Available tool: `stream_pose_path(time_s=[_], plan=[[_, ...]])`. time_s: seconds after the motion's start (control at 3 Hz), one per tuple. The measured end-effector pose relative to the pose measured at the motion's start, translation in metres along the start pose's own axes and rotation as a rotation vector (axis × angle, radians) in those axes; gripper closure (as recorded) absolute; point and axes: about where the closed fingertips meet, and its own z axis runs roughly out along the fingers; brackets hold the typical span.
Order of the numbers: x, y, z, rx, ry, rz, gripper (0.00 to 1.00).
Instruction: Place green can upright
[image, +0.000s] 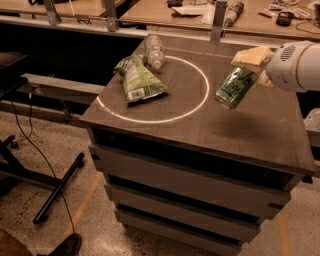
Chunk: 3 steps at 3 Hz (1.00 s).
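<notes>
Big gray counter (270, 131) fills the middle of the frame, with a white ring (150, 121) on it. The green-and-white snack bag (140, 80) lies in the ring's left part, with a clear bottle (154, 50) just beside it toward the top. At right, my claw (248, 69) is clamped around the green can (234, 88). The can hangs tilted above the counter, just outside the ring.

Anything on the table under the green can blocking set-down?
Nothing visible. The gripper, at the view's right, holds the green can tilted over bare tabletop; the snack bag and bottle lie well left.
</notes>
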Motion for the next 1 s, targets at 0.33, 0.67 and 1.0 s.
stream_pose_path(time_s=[0.33,0.67,1.0], plan=[[0.0033,-0.0033,0.0017,0.094,0.086,-0.164,1.0],[0.0013,-0.0065,-0.0031,0.137,0.144,-0.311,1.0],[-0.0033,-0.0119,0.0016,0.156,0.187,-0.478,1.0]])
